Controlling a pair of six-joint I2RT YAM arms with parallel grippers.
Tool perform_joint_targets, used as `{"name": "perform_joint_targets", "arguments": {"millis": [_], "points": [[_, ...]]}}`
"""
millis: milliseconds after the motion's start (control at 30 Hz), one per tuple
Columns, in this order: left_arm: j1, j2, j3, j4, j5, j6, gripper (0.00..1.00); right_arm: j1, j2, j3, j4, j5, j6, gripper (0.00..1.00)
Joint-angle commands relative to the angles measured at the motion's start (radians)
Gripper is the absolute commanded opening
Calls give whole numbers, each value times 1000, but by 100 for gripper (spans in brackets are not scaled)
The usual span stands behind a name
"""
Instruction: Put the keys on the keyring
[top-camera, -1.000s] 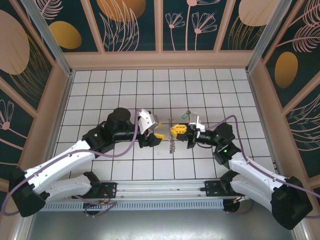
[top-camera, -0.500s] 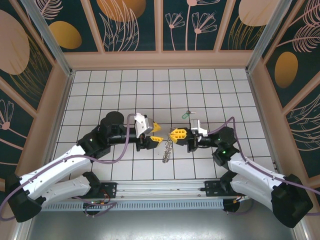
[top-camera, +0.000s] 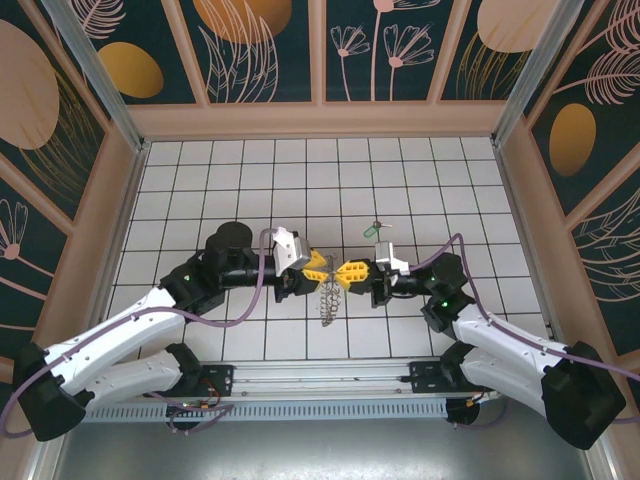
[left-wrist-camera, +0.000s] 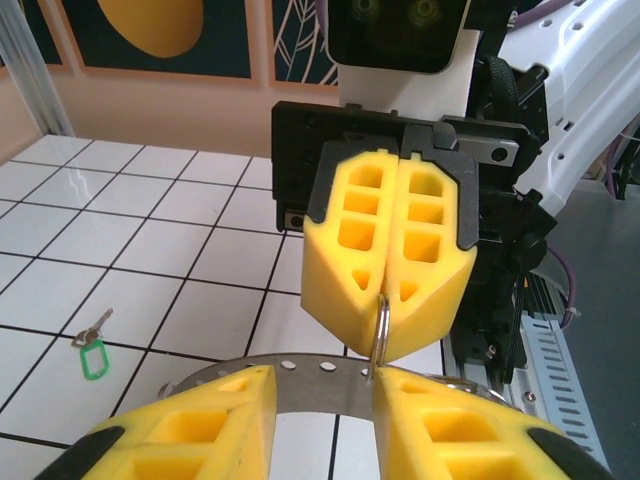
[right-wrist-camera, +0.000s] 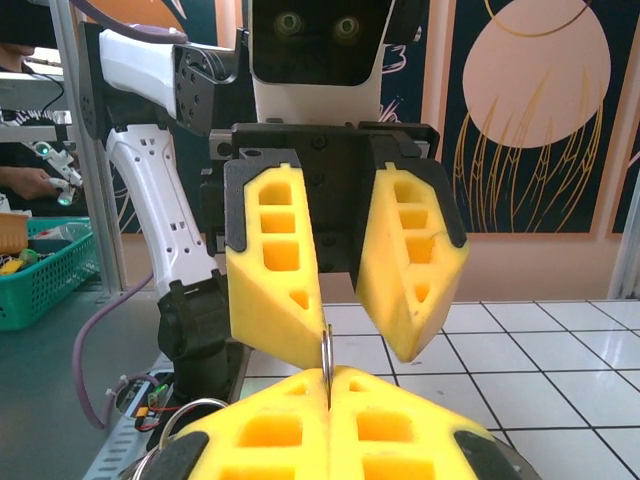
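The keyring (top-camera: 328, 296) hangs above the tiles between both grippers. In the left wrist view it shows as a flat grey band with holes (left-wrist-camera: 300, 368) joined to a thin wire loop (left-wrist-camera: 381, 322). My right gripper (top-camera: 351, 272) (right-wrist-camera: 328, 388) is shut on that loop (right-wrist-camera: 326, 352). My left gripper (top-camera: 316, 266) (left-wrist-camera: 322, 412) faces it tip to tip and stands open, and its spread fingers (right-wrist-camera: 278, 270) straddle the loop, one of them touching it. The key (top-camera: 372, 229) with the light-green head (left-wrist-camera: 92, 358) lies on the floor behind the right gripper, apart from both.
White tiled floor (top-camera: 250, 180) inside patterned walls. The two arms meet near the middle front. The arm bases and a rail (top-camera: 320, 385) run along the near edge. A green basket (right-wrist-camera: 40, 265) stands outside the cell.
The two grippers are still close together, their tips nearly meeting. The left gripper closed partway, and the hanging keyring shifted left and lower.
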Motion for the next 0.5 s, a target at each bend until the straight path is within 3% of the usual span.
{"name": "perform_joint_targets", "arguments": {"millis": [0, 200, 467], "points": [[-5, 10, 26, 21, 24, 12, 28, 11, 7, 21, 96, 26, 18, 0], [-10, 17, 36, 24, 35, 15, 25, 9, 27, -14, 243, 85, 97, 0], [-16, 22, 29, 91, 33, -5, 20, 12, 94, -39, 386, 53, 181, 0]]}}
